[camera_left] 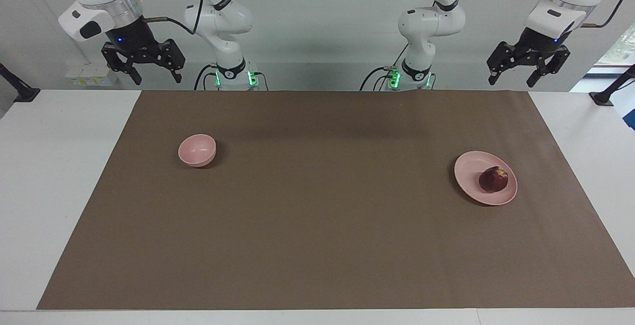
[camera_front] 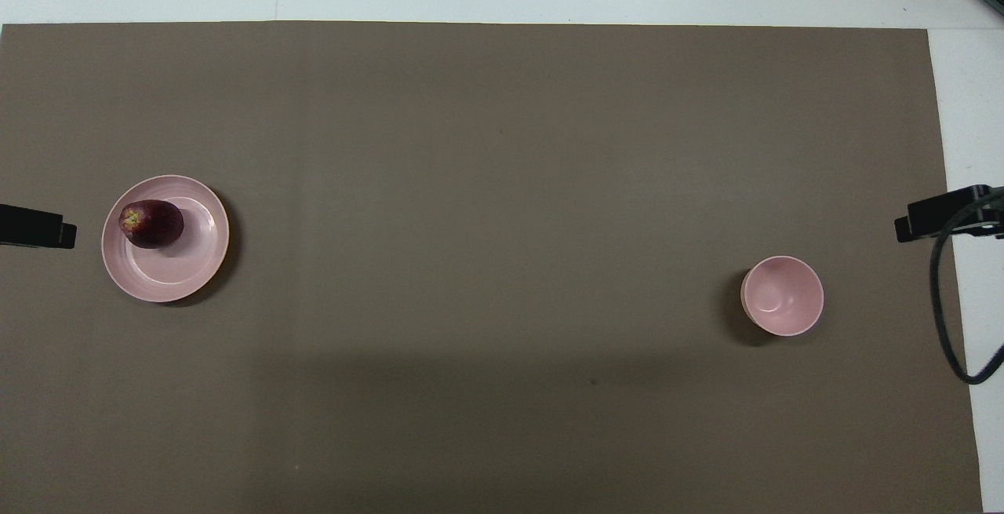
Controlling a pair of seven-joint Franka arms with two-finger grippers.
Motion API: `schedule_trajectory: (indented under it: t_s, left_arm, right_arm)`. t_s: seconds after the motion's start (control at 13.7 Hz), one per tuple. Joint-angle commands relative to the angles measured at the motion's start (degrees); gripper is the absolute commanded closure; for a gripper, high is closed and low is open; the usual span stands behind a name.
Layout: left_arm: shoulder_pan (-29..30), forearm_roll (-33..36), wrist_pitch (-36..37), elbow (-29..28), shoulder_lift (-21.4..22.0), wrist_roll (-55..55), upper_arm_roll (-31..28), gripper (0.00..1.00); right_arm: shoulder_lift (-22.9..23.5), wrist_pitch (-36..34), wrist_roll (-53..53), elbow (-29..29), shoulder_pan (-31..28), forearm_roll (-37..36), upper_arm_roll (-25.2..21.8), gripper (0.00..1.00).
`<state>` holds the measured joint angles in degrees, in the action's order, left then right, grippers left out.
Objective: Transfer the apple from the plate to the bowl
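Note:
The dark red apple (camera_left: 493,179) lies on the flat pale pink plate (camera_left: 471,166) toward the left arm's end of the table; both also show in the overhead view, the apple (camera_front: 150,224) on the plate (camera_front: 184,263). The small deep pink bowl (camera_left: 197,150) stands empty toward the right arm's end (camera_front: 782,296), a little nearer to the robots than the plate. My left gripper (camera_left: 511,81) is open and raised over its own end of the table, apart from the plate. My right gripper (camera_left: 157,79) is open and raised likewise, apart from the bowl.
A brown mat (camera_left: 317,216) covers the middle of the white table (camera_left: 49,191). Black clamp stands sit at both table ends (camera_left: 22,92) (camera_left: 607,94). A black cable (camera_front: 945,318) hangs by the right gripper's finger (camera_front: 937,220).

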<state>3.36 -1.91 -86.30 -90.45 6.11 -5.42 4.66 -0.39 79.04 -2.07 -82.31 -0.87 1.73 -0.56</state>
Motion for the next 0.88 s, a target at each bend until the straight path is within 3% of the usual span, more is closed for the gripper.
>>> schedule_trajectory:
  t_s: [0.0, 0.8]
  left_arm:
    - [0.33, -0.02, 0.6, -1.48, 1.36, 0.41, 0.08, 0.0]
    - [-0.2, -0.02, -3.07, -1.4, 1.19, 0.59, 0.88, 0.0]
  right_arm:
    - [-0.76, -1.08, -0.56, -0.3, -0.71, 1.08, 0.03, 0.0]
    - [-1.2, -0.91, -0.65, -0.57, -0.89, 1.25, 0.2, 0.0]
